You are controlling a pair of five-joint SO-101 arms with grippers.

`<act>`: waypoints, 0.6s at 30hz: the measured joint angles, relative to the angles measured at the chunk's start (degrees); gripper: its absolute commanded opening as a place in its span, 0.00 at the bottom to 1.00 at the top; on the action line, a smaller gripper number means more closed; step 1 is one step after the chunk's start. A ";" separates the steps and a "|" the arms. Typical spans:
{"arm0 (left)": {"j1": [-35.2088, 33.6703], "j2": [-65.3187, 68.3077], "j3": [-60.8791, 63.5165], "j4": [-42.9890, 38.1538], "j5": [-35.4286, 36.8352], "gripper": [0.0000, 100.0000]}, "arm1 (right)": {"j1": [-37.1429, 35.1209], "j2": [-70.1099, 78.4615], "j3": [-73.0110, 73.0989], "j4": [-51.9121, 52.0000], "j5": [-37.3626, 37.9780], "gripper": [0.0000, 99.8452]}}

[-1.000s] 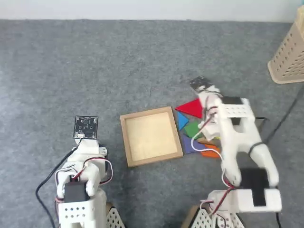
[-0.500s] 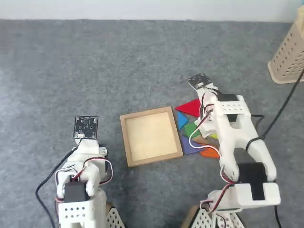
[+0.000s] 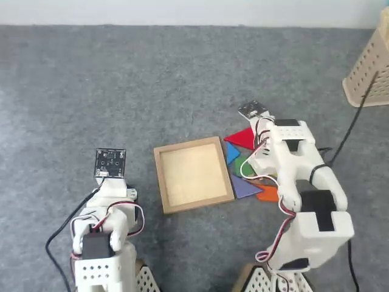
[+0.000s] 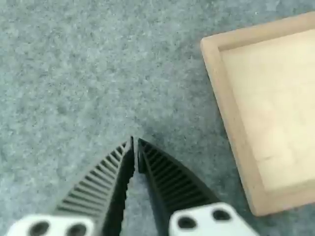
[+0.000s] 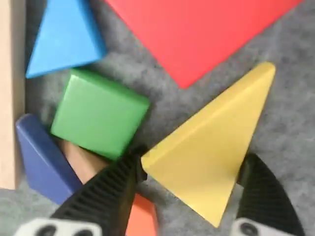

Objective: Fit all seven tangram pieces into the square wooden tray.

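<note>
Right of tray (image 3: 193,175), on carpet (image 3: 121,79): pieces in loose cluster. Basket (image 3: 371,67) well apart at far corner. Green square (image 5: 98,118), red triangle (image 5: 197,24) crowd yellow triangle (image 5: 211,147). Right gripper (image 5: 192,167) spread wide, fingers straddling yellow triangle, firm grip not evident. Left gripper (image 4: 135,147) nearly closed, empty, near tray.

The right arm (image 3: 292,159) has edged toward the tray (image 3: 159,159), covering more tangram pieces (image 3: 244,139).
</note>
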 measured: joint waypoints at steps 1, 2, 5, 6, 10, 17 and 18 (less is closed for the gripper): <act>0.00 0.00 0.00 0.00 0.00 0.01 | 0.09 0.09 0.00 0.00 -0.09 0.28; -0.09 0.00 0.00 0.00 0.00 0.01 | 0.09 0.09 0.00 0.00 -0.18 0.25; -0.18 0.00 0.00 0.00 0.00 0.01 | 0.97 0.09 -0.97 -0.09 -1.05 0.13; -0.09 0.00 0.00 0.00 0.00 0.01 | 1.85 0.09 -1.49 -0.26 -1.14 0.10; -0.09 0.00 0.00 0.00 0.00 0.01 | 4.31 0.44 -3.34 -0.26 -1.32 0.02; -0.09 0.00 0.00 0.00 0.00 0.01 | 4.92 0.53 -4.13 -0.09 -1.41 0.01; -0.09 0.00 0.00 0.00 0.00 0.01 | 4.92 0.62 -4.48 0.18 -1.41 0.01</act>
